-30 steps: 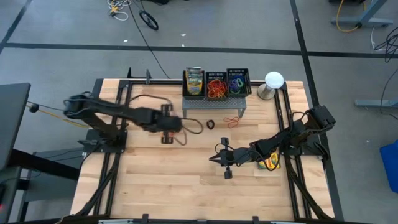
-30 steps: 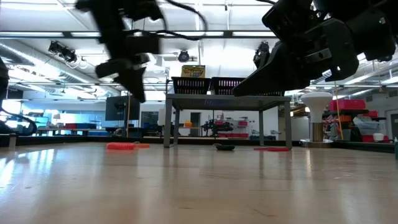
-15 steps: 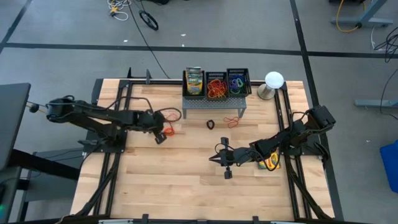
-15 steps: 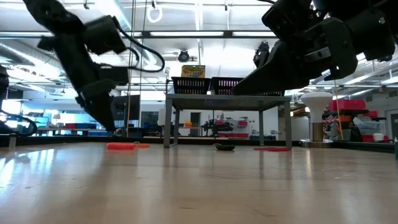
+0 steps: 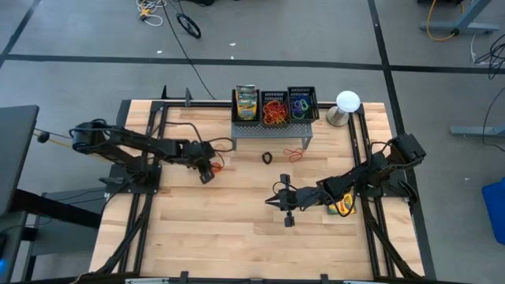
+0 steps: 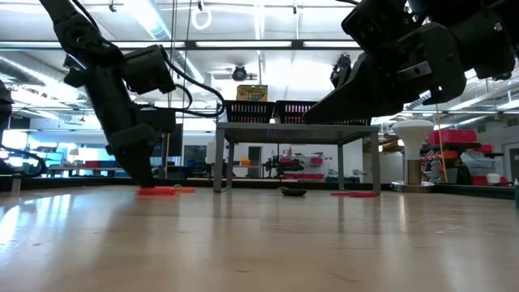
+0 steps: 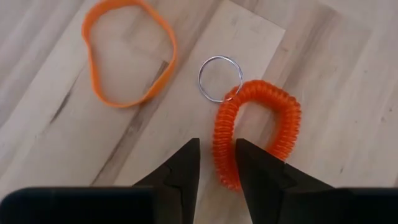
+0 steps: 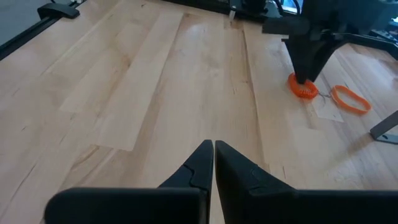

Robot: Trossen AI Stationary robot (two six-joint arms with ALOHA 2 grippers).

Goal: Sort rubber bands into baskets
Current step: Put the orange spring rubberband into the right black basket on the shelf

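We saw a wooden desk [image 5: 237, 229] with two dark robot arms. The left pincer [image 7: 216, 163] was lowered to the desk surface toward the left side, its fingers slightly spread astride one end of an orange coiled band [image 7: 255, 134] joined to a small metal ring [image 7: 220, 78]. A flat orange rubber band [image 7: 127, 57] lay just beside it. The right pincer [image 8: 213, 155] hovered near the desk's middle, its fingers pressed together and holding nothing. At the far edge, three black baskets [image 5: 274, 104] sat on a grey stand [image 5: 271, 131]; two held coloured rubber bands. A black band [image 5: 267, 158] and a red band [image 5: 293, 152] lay in front of the stand.
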